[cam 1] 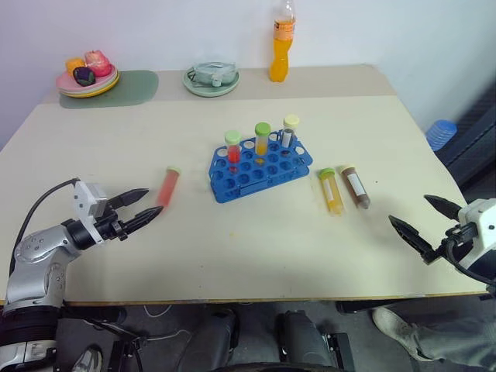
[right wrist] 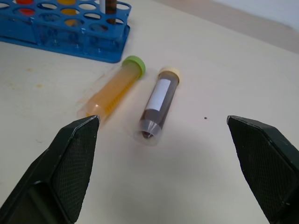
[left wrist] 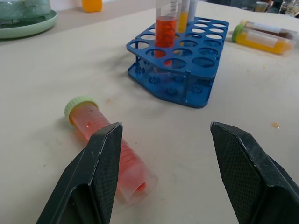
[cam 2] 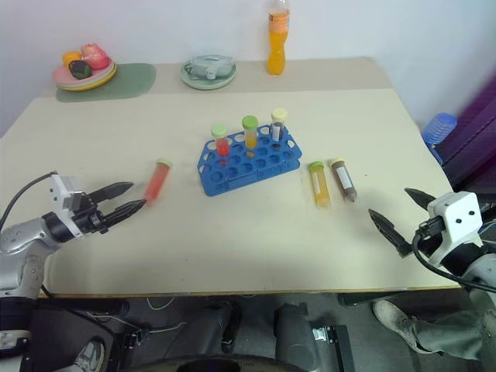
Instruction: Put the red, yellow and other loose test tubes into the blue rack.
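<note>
A red test tube [cam 1: 167,186] with a green cap lies on the table, left of the blue rack [cam 1: 232,190]. My left gripper [cam 1: 153,203] is open just short of the tube's bottom end, and one finger [left wrist: 100,172] sits beside the tube. Right of the rack, a yellow test tube [cam 1: 332,191] and a dark brown one [cam 1: 356,186] with a white label lie side by side. My right gripper [cam 1: 409,209] is open near the table's right front edge, pointing toward them and apart from both. Three capped tubes [cam 1: 263,139] stand upright in the rack's back row.
A tall orange drink bottle [cam 1: 283,39] stands at the back edge. A green dish [cam 1: 211,77] and a plate of toy food [cam 1: 87,76] on a green mat are at the back left. A ribbed blue cylinder [cam 1: 441,133] sits beyond the table's right side.
</note>
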Robot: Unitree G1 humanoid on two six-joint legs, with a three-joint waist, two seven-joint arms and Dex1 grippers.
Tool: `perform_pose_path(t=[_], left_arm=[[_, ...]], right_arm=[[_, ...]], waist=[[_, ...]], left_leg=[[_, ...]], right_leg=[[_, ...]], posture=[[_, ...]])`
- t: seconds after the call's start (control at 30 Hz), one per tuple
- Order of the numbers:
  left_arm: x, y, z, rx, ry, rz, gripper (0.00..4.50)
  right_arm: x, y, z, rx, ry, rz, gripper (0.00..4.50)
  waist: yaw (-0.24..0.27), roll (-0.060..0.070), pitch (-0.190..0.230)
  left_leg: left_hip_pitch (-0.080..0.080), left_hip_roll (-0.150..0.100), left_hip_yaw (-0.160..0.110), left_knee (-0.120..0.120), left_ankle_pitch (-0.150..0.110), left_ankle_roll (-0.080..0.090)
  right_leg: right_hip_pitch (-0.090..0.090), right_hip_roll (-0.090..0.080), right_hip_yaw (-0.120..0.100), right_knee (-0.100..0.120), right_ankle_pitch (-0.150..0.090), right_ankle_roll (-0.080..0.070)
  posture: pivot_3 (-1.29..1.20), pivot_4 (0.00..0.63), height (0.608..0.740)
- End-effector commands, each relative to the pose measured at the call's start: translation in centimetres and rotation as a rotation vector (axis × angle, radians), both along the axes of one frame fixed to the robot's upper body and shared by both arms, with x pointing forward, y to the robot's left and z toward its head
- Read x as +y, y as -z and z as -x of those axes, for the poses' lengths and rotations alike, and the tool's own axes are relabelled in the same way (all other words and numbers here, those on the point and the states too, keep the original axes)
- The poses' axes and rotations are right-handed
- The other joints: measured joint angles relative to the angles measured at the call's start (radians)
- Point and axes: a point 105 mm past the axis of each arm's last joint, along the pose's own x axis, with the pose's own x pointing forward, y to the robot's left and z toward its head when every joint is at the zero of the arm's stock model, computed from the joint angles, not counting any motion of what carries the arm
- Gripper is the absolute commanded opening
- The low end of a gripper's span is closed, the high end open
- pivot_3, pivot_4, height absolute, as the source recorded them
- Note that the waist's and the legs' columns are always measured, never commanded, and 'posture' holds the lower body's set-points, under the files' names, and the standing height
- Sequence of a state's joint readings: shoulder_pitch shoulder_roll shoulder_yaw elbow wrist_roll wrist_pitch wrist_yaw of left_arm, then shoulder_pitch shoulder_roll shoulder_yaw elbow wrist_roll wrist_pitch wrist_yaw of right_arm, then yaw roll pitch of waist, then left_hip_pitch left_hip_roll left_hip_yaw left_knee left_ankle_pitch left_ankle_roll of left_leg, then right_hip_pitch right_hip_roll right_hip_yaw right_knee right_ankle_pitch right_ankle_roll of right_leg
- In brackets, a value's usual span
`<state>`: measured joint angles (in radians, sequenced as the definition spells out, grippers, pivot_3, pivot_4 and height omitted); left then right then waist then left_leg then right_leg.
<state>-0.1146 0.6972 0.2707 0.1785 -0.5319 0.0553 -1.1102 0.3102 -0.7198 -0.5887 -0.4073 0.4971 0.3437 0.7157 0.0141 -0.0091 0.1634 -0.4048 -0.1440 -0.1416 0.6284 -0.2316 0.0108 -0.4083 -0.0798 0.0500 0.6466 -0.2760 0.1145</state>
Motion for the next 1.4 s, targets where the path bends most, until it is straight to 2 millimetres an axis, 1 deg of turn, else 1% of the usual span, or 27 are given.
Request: perform_pose_path(t=[0.03, 0.37, 0.43, 0.5, 0.63, 0.7, 0.77, 0.8, 0.93, 0.97, 1.03, 1.1, 1.27, 1.4], left_arm=[[0.2, -1.5, 0.0, -0.056, -0.007, -0.006, 3.04], [-1.3, -1.9, 0.4, -0.064, 0.053, 0.045, 3.04], [-1.7, -1.8, 0.5, -0.063, 0.070, 0.055, 3.04], [-2.6, -1.7, 0.8, -0.059, 0.109, 0.070, 3.04], [-4.7, -2.4, 0.8, -0.078, 0.186, 0.100, 3.04], [-5.8, -3.0, 0.8, -0.087, 0.225, 0.119, 3.04], [-6.8, -3.4, 0.9, -0.100, 0.262, 0.121, 3.04], [-7.1, -3.5, 0.8, -0.104, 0.269, 0.119, 3.04], [-8.9, -4.1, 0.8, -0.131, 0.354, 0.083, 3.04], [-9.1, -4.2, 0.8, -0.128, 0.365, 0.084, 3.04], [-9.9, -4.2, 1.1, -0.123, 0.424, 0.060, 3.04], [-10.6, -4.2, 1.4, -0.106, 0.477, 0.061, 3.04], [-11.9, -3.9, 2.2, -0.052, 0.604, 0.049, 3.04], [-12.0, -3.5, 2.2, -0.043, 0.627, 0.016, 3.04]], right_arm=[[0.2, -1.5, 0.0, -0.041, -0.005, 0.015, 4.50], [0.5, -1.5, -0.1, -0.018, -0.002, 0.020, 4.50], [0.7, -1.7, -0.3, -0.013, -0.003, 0.008, 4.50], [0.7, -2.1, -0.9, -0.005, 0.010, 0.005, 4.50], [-1.1, -2.7, -3.0, 0.089, 0.168, 0.044, 4.50], [-1.8, -2.8, -4.3, 0.176, 0.226, 0.030, 4.50], [-2.2, -3.1, -5.6, 0.245, 0.248, -0.017, 4.50], [-2.2, -3.2, -5.9, 0.265, 0.249, -0.033, 4.50], [-2.1, -2.6, -8.4, 0.424, 0.256, -0.085, 4.50], [-2.1, -2.5, -8.8, 0.449, 0.255, -0.089, 4.50], [-2.1, -2.3, -10.2, 0.492, 0.279, -0.121, 4.50], [-1.8, -2.2, -11.4, 0.510, 0.270, -0.137, 4.50], [-0.9, -1.6, -13.4, 0.554, 0.237, -0.119, 4.50], [0.3, -1.4, -14.5, 0.577, 0.200, -0.123, 4.50]], waist=[[0.000, 0.000, 0.000], [0.000, 0.000, 0.000], [-0.001, 0.000, 0.000], [-0.002, 0.000, 0.000], [-0.001, 0.001, 0.001], [-0.001, 0.001, 0.001], [-0.001, 0.000, 0.001], [-0.001, 0.001, 0.001], [-0.003, 0.001, 0.001], [-0.002, 0.001, 0.001], [-0.003, 0.002, 0.002], [-0.004, 0.002, 0.002], [-0.004, 0.002, 0.002], [-0.004, 0.002, 0.002]], left_leg=[[0.000, 0.000, 0.000, 0.000, 0.000, 0.000], [0.000, 0.000, 0.000, 0.000, 0.000, 0.000], [0.000, 0.000, 0.000, 0.000, 0.000, 0.000], [0.000, 0.000, 0.000, 0.000, 0.000, 0.000], [-0.001, 0.000, 0.000, 0.001, 0.000, 0.000], [-0.001, 0.000, 0.000, 0.001, 0.000, 0.000], [-0.002, 0.000, 0.000, 0.001, 0.000, 0.001], [-0.002, 0.000, 0.000, 0.001, 0.000, 0.001], [-0.003, 0.000, 0.001, 0.000, 0.000, 0.001], [-0.003, 0.000, 0.001, 0.000, 0.000, 0.001], [-0.003, 0.000, 0.001, 0.000, 0.000, 0.001], [-0.004, 0.000, 0.002, 0.000, 0.000, 0.001], [-0.004, 0.000, 0.002, -0.001, 0.000, 0.001], [-0.004, 0.000, 0.002, 0.000, 0.000, 0.001]], right_leg=[[0.000, 0.000, 0.000, 0.000, 0.000, 0.000], [0.000, 0.000, 0.000, 0.000, 0.000, 0.000], [0.000, 0.000, 0.000, 0.000, 0.000, 0.000], [0.000, 0.000, 0.000, 0.000, 0.000, 0.000], [0.000, 0.000, 0.000, 0.000, -0.001, -0.001], [-0.001, -0.001, -0.001, 0.000, -0.001, -0.002], [-0.002, -0.001, -0.001, 0.000, -0.001, -0.002], [-0.002, -0.001, -0.001, -0.001, -0.001, -0.002], [-0.003, -0.001, -0.001, -0.001, 0.000, 0.000], [-0.003, -0.001, -0.001, -0.001, 0.000, 0.000], [-0.004, -0.001, -0.001, -0.001, 0.001, 0.001], [-0.004, -0.001, -0.001, -0.001, 0.001, 0.001], [-0.005, -0.001, -0.001, -0.001, 0.001, 0.001], [-0.005, -0.001, -0.001, 0.000, 0.001, 0.001]], posture=[[0.00, 0.150, 0.740], [0.00, 0.150, 0.740], [0.00, 0.150, 0.740], [0.00, 0.150, 0.740], [0.00, 0.150, 0.740], [0.00, 0.150, 0.740], [0.00, 0.150, 0.740], [0.00, 0.150, 0.740], [0.00, 0.150, 0.740], [0.00, 0.150, 0.740], [0.00, 0.150, 0.740], [0.00, 0.150, 0.740], [0.00, 0.150, 0.740], [0.00, 0.150, 0.740]])
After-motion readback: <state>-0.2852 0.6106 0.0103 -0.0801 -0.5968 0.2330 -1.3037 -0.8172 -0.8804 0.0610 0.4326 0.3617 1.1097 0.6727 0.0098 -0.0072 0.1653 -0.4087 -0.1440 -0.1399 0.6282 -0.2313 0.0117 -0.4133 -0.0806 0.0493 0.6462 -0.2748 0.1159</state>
